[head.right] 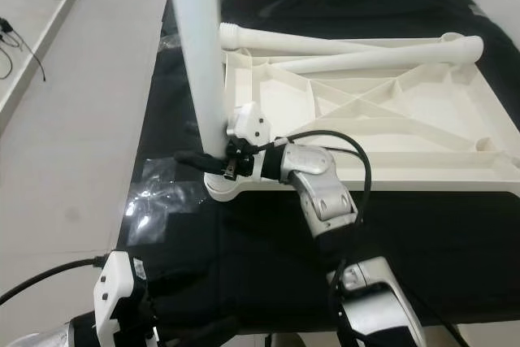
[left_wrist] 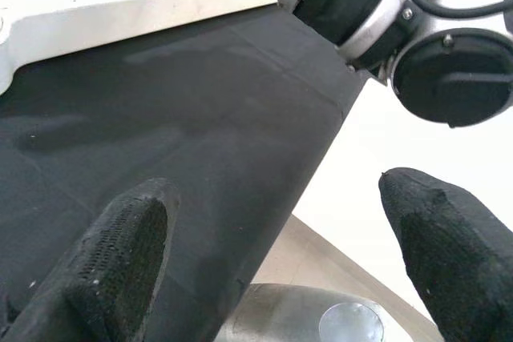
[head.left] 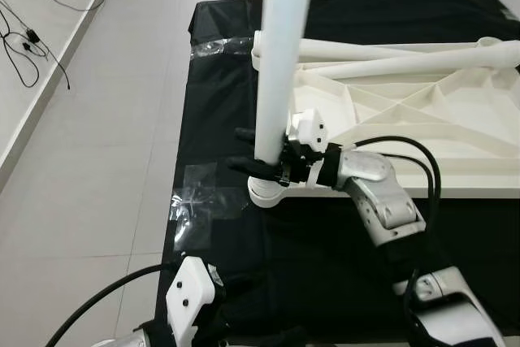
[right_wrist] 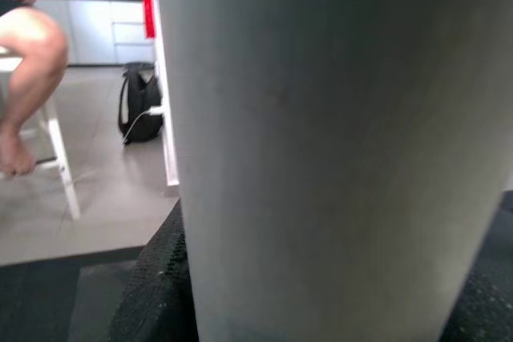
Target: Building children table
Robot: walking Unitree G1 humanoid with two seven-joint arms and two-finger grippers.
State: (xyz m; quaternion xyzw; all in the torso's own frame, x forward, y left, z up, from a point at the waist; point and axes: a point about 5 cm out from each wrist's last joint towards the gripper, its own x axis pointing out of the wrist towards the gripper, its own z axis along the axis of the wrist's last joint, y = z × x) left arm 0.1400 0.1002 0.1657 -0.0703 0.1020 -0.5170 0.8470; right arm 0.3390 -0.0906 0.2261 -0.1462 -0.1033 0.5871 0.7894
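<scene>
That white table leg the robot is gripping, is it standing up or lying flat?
Upright. The white leg rises straight from the corner socket of the upside-down tabletop, with the right gripper closed round its base.

The right arm (head.right: 325,193) consists of silver, rounded shell segments joined by black collars. A black cable loops from the wrist over the forearm to the lower arm segment. A white angular housing (head.right: 248,122) sits at the wrist. The right gripper (head.right: 213,162) carries two long black fingers. The left arm (head.right: 114,294) bears a white angular housing with small dark screw points and a black cable trailing from it. The left gripper (left_wrist: 272,254) has black fingers (left_wrist: 120,254) with a finely textured, dotted pad surface and rounded tips.
</scene>
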